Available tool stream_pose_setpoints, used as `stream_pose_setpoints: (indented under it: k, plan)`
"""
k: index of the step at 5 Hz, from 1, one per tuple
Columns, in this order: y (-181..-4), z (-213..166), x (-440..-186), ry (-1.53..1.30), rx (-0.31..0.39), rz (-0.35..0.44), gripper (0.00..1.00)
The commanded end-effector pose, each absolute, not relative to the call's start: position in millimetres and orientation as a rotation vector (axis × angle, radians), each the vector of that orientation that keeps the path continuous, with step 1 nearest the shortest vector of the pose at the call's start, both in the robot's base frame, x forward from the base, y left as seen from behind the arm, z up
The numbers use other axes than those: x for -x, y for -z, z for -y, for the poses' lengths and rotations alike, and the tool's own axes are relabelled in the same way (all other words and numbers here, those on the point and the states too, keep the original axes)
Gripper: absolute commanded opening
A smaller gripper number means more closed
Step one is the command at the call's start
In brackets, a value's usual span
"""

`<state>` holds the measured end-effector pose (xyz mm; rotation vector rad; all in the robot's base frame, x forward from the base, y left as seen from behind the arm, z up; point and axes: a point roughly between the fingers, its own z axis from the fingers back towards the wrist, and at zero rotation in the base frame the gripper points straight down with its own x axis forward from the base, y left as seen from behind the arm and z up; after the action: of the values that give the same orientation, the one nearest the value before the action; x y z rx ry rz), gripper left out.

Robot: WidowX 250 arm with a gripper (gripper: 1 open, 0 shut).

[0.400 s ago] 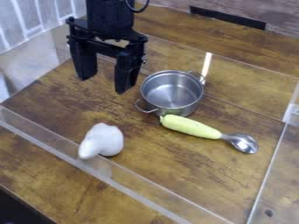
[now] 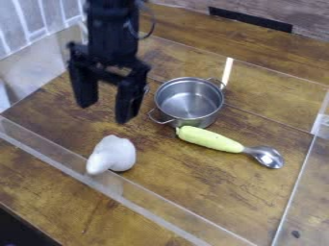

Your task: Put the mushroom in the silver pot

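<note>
Since the prior frame, your black two-finger gripper (image 2: 108, 96) has shifted left & lower in view, toward the near side; fingers spread wide, holding nothing. Small white lumpy toy mushroom (image 2: 111, 155) lies on the brown wooden tabletop (image 2: 244, 207), below the fingertips in view, apart from them, untouched. Small round shiny steel pot w/ side handles (image 2: 189, 100) sits just right of the fingers, empty. Mushroom looks light, prob. soft or slick plastic, rounded, so could squirt out; pinch across the bulbous cap's widest part. Yellow-green corn-like piece w/ metal spoon end (image 2: 226, 144): ignore.
</note>
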<state>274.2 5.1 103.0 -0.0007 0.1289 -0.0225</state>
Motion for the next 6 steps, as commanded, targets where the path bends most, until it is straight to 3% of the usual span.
stream_pose_setpoints:
  k: [1,2,3,4,5,6]
  plan:
    - [-82.5,-14.4,-271.4,0.016,-0.006,-0.092,1.00]
    - [-54.9,-18.9,-273.6,0.040,-0.006,-0.080,1.00]
    - [-39.7,-22.8,-279.5,0.079,-0.001,-0.059,1.00]
    - [-38.8,-27.0,-286.3,0.111,0.009,-0.035,1.00]
    - [-40.9,-27.9,-286.7,0.122,0.020,-0.021,0.00]
    - [-42.9,-27.3,-287.2,0.131,0.034,-0.004,0.00]
